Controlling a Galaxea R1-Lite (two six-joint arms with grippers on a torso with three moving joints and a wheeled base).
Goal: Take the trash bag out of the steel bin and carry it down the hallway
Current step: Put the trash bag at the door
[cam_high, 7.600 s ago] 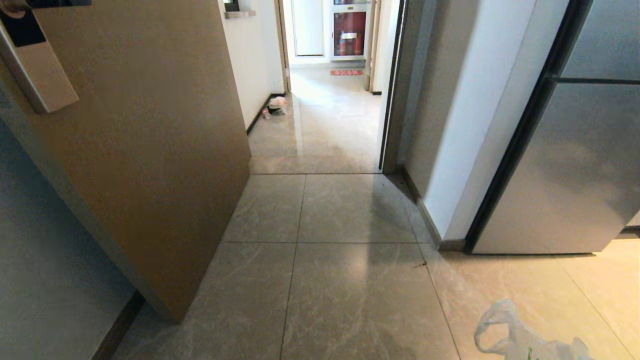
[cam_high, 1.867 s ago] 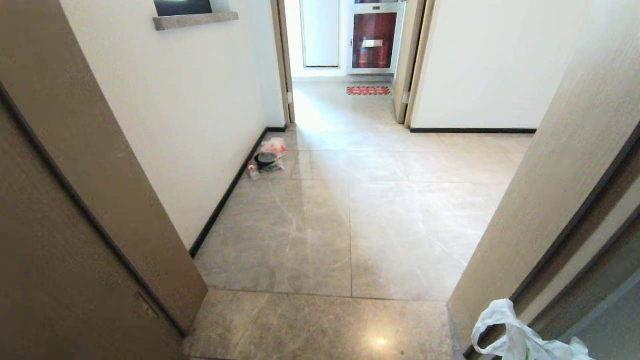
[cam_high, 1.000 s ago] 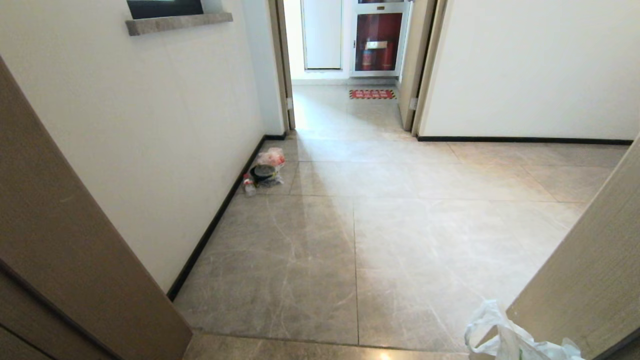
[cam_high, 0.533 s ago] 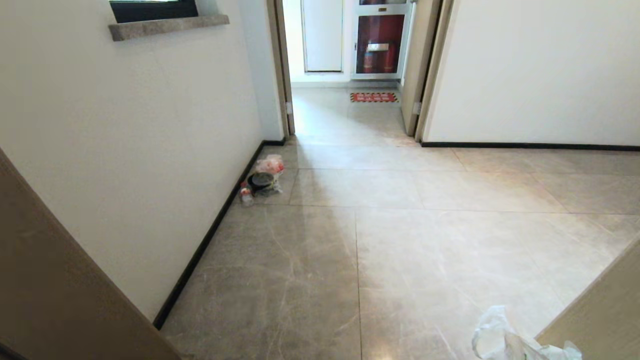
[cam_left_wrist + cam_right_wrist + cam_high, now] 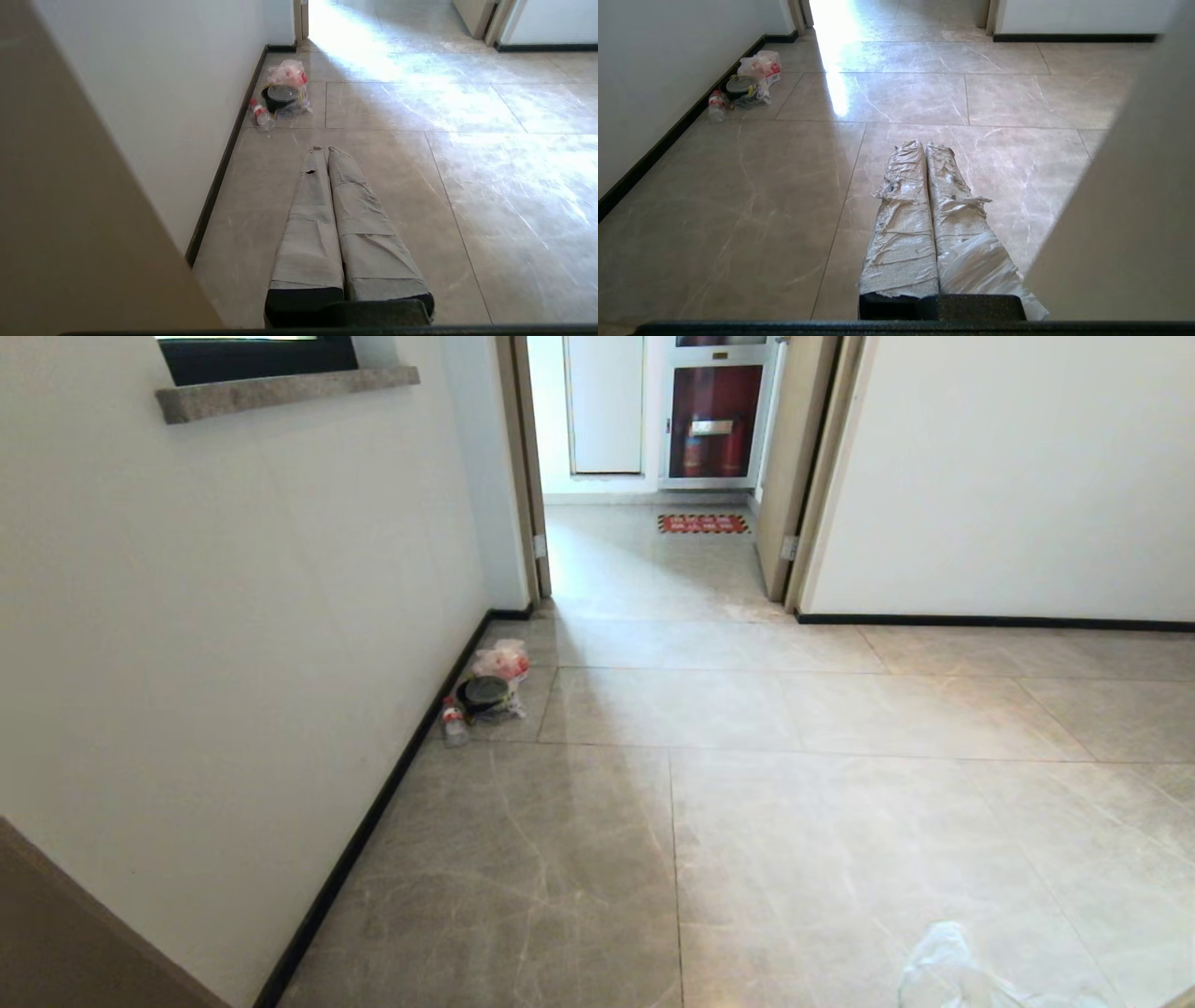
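Note:
The trash bag, thin white plastic, hangs at the lower right edge of the head view. In the right wrist view a fold of the trash bag lies over one taped finger, and my right gripper is shut on it, held level above the hallway floor. My left gripper is shut with nothing in it, parked level beside the left wall. The steel bin is out of view. Pale grey stone-look tiles, white walls and a black baseboard stretch ahead.
A clear bag with red print, a round black container and a small bottle lie against the left baseboard. A stone ledge juts from the left wall. A doorway with a red mat lies ahead. A tan door edge stands close on my right.
The whole view has advanced through the doorway: the tan door edges have slid out to the sides and the pile by the wall is nearer. The bag sits lower in the picture.

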